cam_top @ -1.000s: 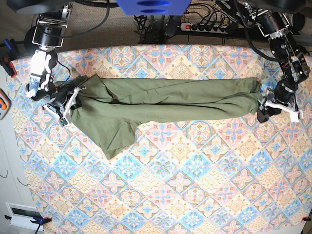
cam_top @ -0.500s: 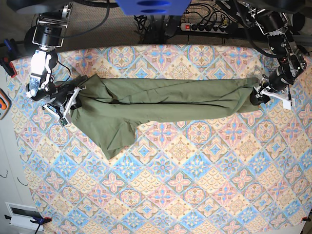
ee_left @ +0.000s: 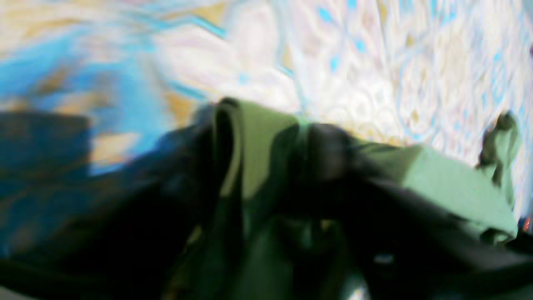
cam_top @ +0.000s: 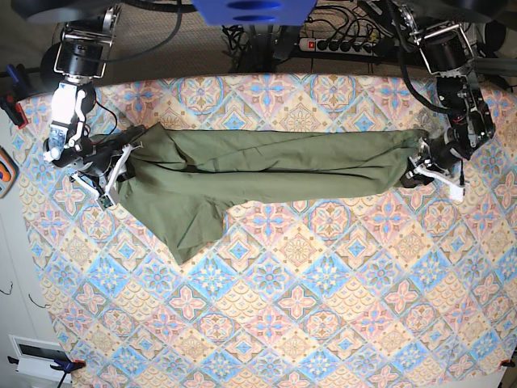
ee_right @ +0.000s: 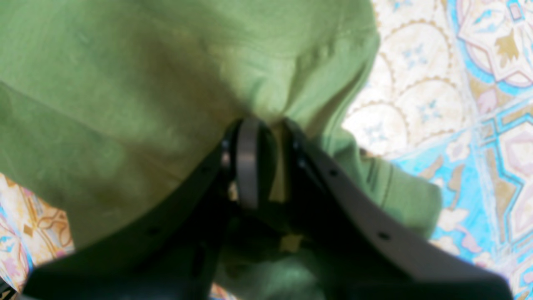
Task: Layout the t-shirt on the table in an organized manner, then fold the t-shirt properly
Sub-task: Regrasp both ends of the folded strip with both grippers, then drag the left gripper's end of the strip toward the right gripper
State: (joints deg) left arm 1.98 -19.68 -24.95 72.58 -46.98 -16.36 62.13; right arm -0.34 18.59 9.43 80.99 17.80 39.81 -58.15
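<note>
Base view: shirt [cam_top: 266, 170] stretched across bench [cam_top: 323, 323]; right jaws at 9 o'clock pinch it; left's jaws unclear.

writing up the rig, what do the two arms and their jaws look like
Both arms are black with round silver joint housings. The right arm has white forearm shells; the left arm is mostly black. Black cables run off the bases. Jaws are dark curved plates with screw holes, on white mounts.
</note>
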